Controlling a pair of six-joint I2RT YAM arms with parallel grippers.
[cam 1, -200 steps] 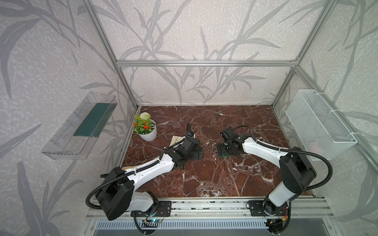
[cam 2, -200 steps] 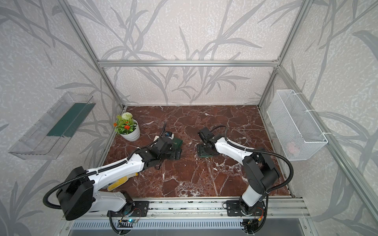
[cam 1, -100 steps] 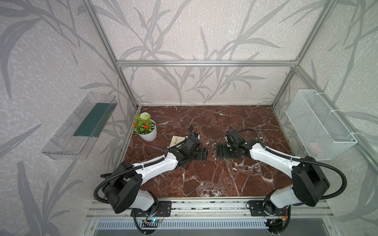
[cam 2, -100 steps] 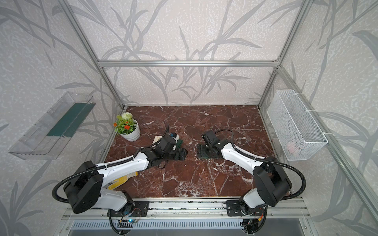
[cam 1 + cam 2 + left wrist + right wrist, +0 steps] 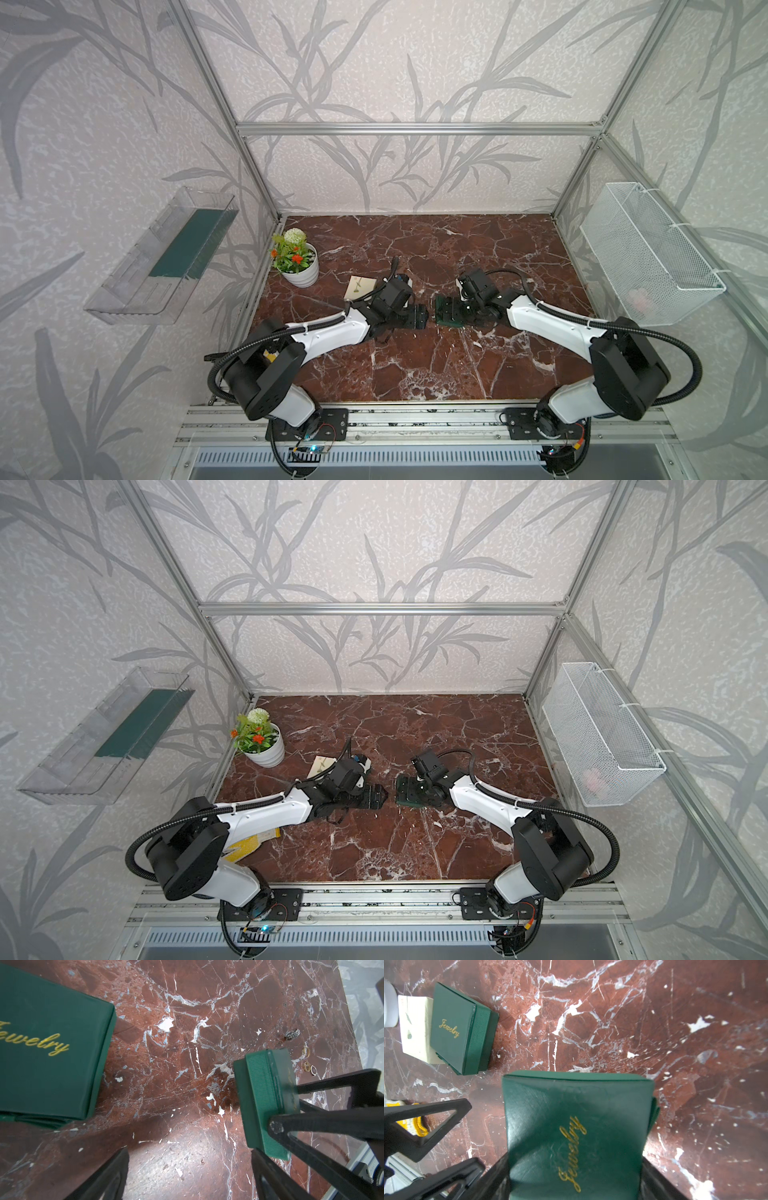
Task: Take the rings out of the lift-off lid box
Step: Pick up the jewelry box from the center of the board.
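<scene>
Two green boxes on the desk (image 5: 415, 365), each lettered in gold. Left box (image 5: 454, 1026) overlaps a cream card (image 5: 415, 1028), left of the desk's middle, and is best left alone. Held box (image 5: 571, 1126) is about midway between the left and right edges, with the arms meeting over it.

Four rings (image 5: 292, 1034) lie loose on bare desk just beside the held box, on its side toward a desk edge I cannot name from the wrist view. My reading is that the emptying is done or nearly so. Only the box's outside shows, so whether more rings are inside cannot be told.

Step in hand, as I judge it, is a two-arm job on the held box. To do it well:
- bring the left arm in square to the side facing it
- take the lid alone and draw it straight off
- have the right arm hold the base steady
- keep fingers and box clear of the loose rings, since thin hoops roll and one sweep would scatter them

Left tool (image 5: 420, 318): jaws apart, nothing between them, just short of the held box and not touching it.

Right tool (image 5: 459, 311): clamped on the held box across its sides; whether the box is clear of the desk I cannot tell
</scene>
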